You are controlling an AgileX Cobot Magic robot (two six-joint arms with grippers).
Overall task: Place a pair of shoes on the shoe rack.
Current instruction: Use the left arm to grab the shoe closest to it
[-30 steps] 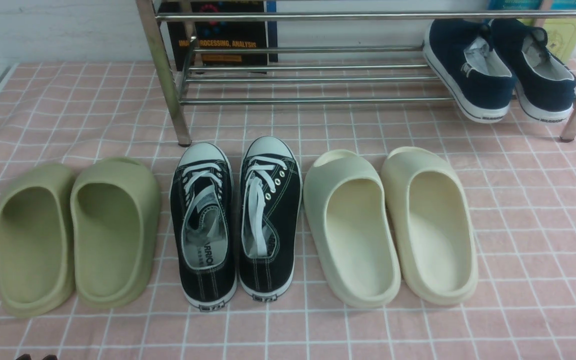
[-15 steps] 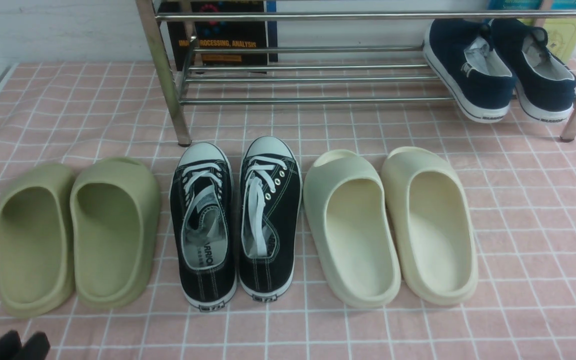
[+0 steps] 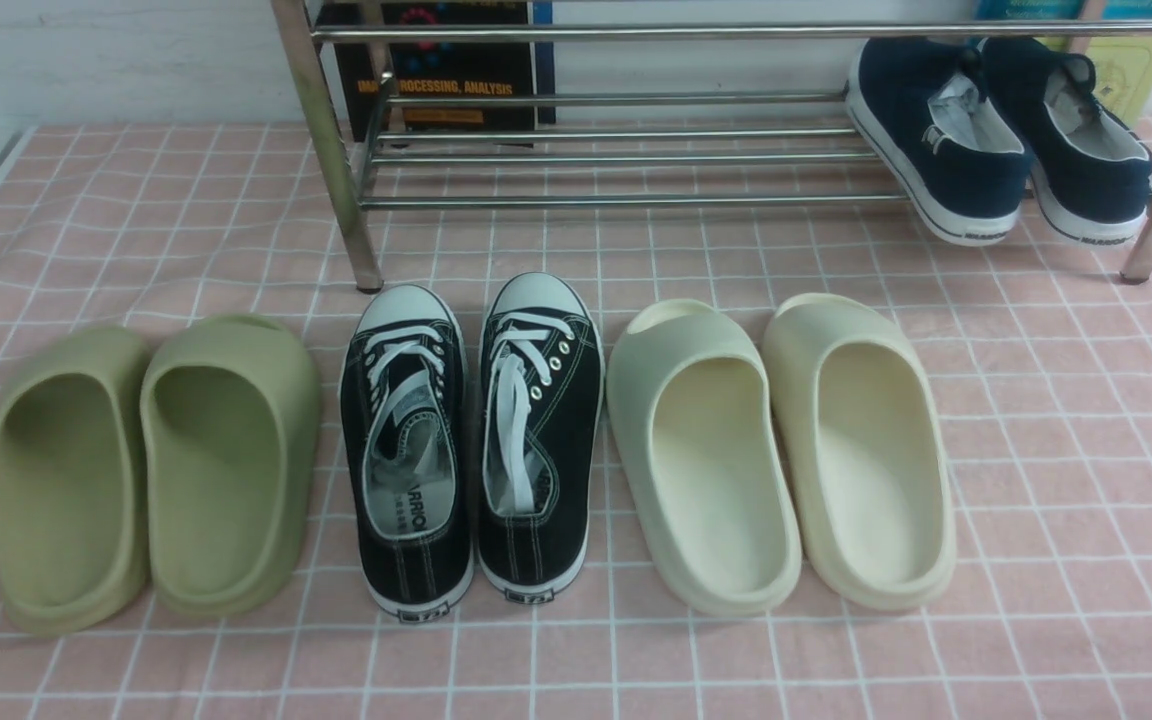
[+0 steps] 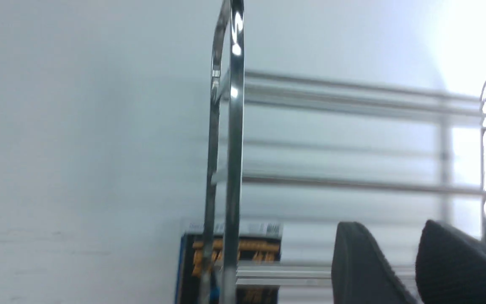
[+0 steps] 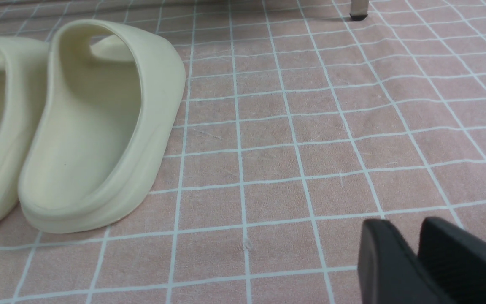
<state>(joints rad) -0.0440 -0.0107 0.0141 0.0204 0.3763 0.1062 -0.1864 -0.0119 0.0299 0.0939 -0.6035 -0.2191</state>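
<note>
The two black canvas sneakers (image 3: 406, 450) (image 3: 539, 430) stand side by side on the pink checked cloth, toes towards the silver shoe rack (image 3: 616, 200) just behind them. Neither gripper shows in the front view. In the left wrist view my left gripper (image 4: 390, 228) is raised and faces the rack's upright leg (image 4: 234, 126) and rods, with a gap between its black fingertips and nothing in them. In the right wrist view my right gripper (image 5: 405, 226) is low over the cloth, fingers slightly apart and empty, beside the cream slides (image 5: 99, 126).
Green foam slides (image 3: 151, 470) lie left of the sneakers, cream slides (image 3: 776, 450) to the right. Navy slip-ons (image 3: 936, 140) sit on the rack's right end. A dark book (image 3: 446, 70) stands behind the rack's left part. A rack foot (image 5: 358, 12) shows far ahead of the right gripper.
The left gripper's black tips rose into the front view's bottom-left corner half a second ago and are now out of that view. The shoes have not moved.
</note>
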